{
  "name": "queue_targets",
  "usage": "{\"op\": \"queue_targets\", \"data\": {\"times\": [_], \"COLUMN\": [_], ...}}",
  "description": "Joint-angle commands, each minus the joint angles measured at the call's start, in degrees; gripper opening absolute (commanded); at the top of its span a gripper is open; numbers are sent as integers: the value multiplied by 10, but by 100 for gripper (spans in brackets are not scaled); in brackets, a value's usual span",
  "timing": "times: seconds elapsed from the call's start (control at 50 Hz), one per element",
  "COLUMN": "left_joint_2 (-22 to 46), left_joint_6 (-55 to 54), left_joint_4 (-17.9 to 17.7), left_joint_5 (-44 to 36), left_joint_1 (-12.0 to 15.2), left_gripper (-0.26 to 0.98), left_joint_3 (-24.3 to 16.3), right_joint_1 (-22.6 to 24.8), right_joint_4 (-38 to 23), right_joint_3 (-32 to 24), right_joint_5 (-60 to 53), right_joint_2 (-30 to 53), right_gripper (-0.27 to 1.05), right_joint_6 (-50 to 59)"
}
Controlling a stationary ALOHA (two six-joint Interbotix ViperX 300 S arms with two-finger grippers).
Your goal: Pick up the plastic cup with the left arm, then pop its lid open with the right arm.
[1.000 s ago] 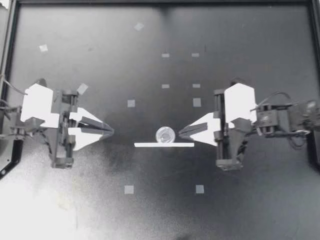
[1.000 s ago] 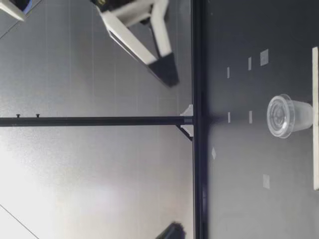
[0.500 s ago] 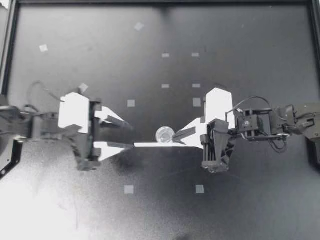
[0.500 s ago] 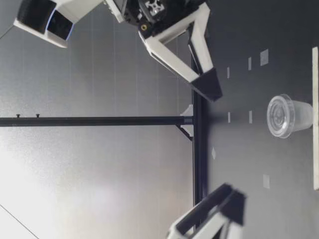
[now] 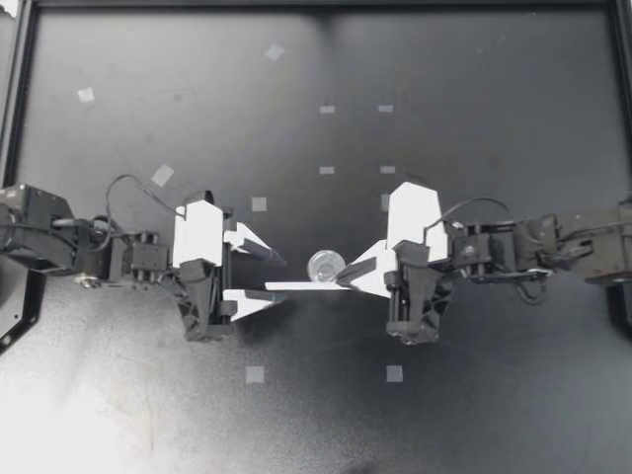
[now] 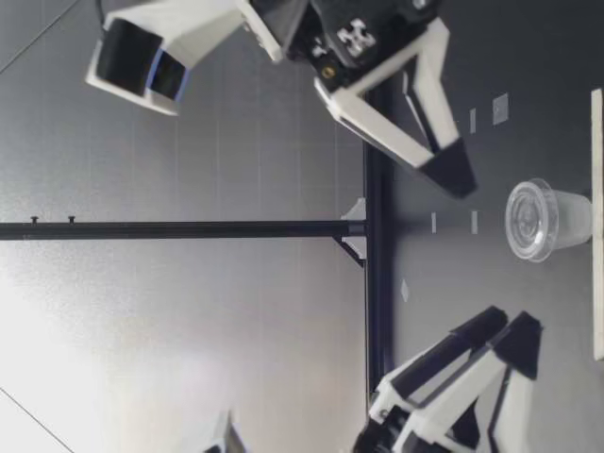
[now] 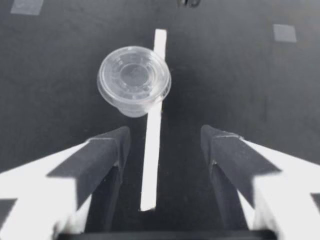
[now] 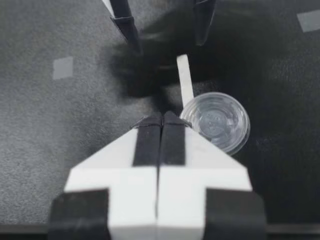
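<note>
Two grippers flank small clear lidded cup [image 5: 327,266], which stands near middle of table [image 5: 494,59], well apart from every edge, just beside white strip [image 5: 306,286]. Left gripper [image 5: 283,276]: fingers wide, straddling strip's end, cup ahead. Right gripper [image 5: 343,280]: fingers pressed together, holding nothing, tip just beside cup. Grey tape squares [image 5: 255,374] scattered around. Both arms closer in than half second ago; cup and strip unmoved.

A clear lidded cup [image 6: 547,219] stands upright on the worktop [image 6: 453,283], just behind a white strip [image 6: 596,283]. My right hand [image 5: 342,281] [image 6: 453,177], fingers together, and my left hand [image 5: 284,277] [image 6: 510,332], fingers spread, flank it.
</note>
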Motion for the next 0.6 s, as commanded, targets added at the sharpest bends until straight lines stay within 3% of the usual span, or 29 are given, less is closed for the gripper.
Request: {"op": "queue_targets", "data": {"times": [0.0,0.58], "left_joint_2": [-2,55], "left_joint_6": [1,18], "left_joint_4": [0,0], "left_joint_5": [-6,-6], "left_joint_1": [-1,21], "left_gripper": [60,61], "left_joint_3": [-12,-52], "right_joint_1": [-11,-27], "right_joint_4": [-1,-1], "right_joint_3": [-16,-21], "right_joint_5": [-2,-1], "right_joint_2": [1,25], "right_gripper": [-13,-13], "right_joint_6": [1,1]}}
